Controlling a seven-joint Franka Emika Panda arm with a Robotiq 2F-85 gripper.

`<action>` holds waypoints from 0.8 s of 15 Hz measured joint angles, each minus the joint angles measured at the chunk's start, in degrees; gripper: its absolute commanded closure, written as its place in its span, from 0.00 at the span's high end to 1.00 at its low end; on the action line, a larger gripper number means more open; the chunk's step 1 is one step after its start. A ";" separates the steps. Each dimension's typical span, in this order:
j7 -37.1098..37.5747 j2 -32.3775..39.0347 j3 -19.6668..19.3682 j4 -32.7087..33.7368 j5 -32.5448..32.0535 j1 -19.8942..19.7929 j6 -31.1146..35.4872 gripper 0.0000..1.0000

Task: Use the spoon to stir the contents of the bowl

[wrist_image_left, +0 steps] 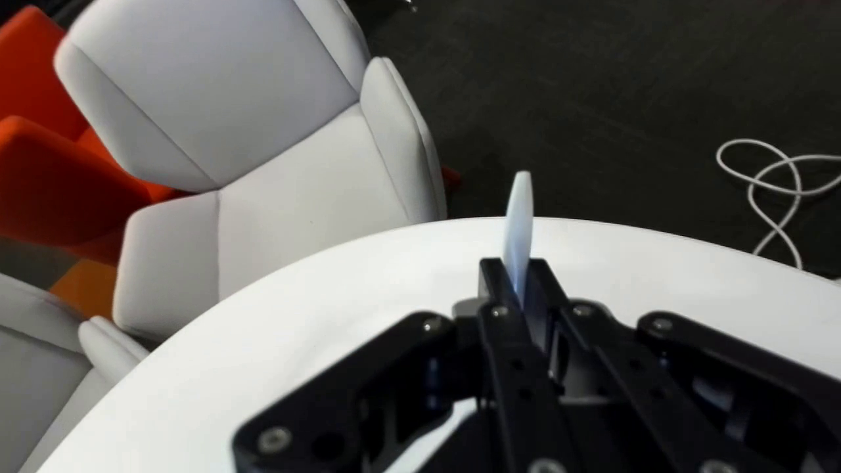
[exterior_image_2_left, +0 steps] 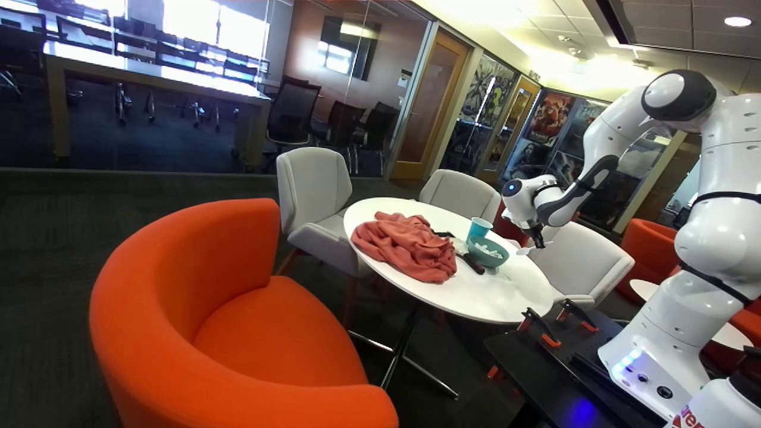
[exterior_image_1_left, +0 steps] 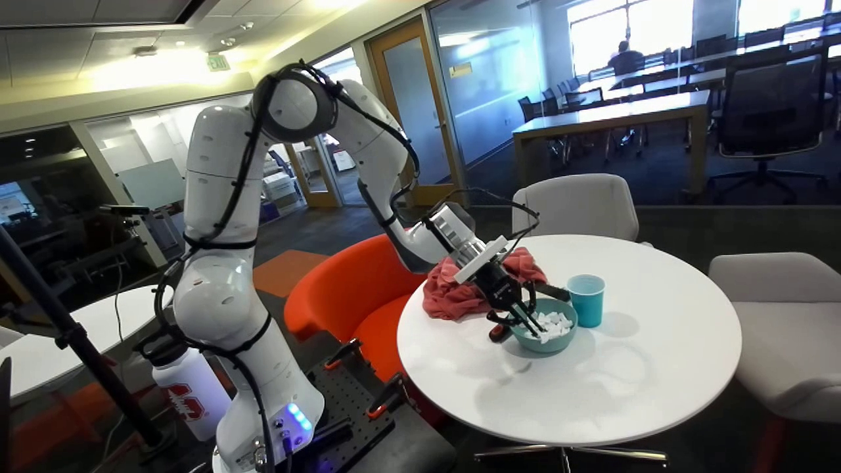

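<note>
- Presently, the claw (wrist_image_left: 516,279) has its fingers (wrist_image_left: 491,279) drawn nearly together, with the pale, slim spoon (wrist_image_left: 519,223) pinched between them.
- Spoon axis: projects past the fingers in the wrist view; in an exterior view it seems to run crosswise to them. Which end leads cannot be told.
- Bowl (exterior_image_2_left: 487,261): lower than the claw, off to its side and apart from it.
- Likely next move: lower the spoon to the table beside the bowl, then open the fingers to let it go.
- Surface: round white table (exterior_image_1_left: 631,407) below the claw. Blue cup (exterior_image_1_left: 587,305) just beside the bowl; red cloth (exterior_image_2_left: 410,246) past the bowl from the claw; dark handle (exterior_image_2_left: 474,264) close to the bowl, a possible snag.
- Room: gray chair (wrist_image_left: 309,190) off the table edge ahead of the claw.
</note>
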 measured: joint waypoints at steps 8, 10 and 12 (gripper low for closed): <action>-25.41 -3.53 -5.29 -4.03 5.68 -10.37 30.49 0.03; -34.14 -3.22 -5.23 -4.95 9.70 -11.24 34.28 0.03; -43.16 -2.53 -4.28 -5.70 14.19 -12.47 36.81 0.03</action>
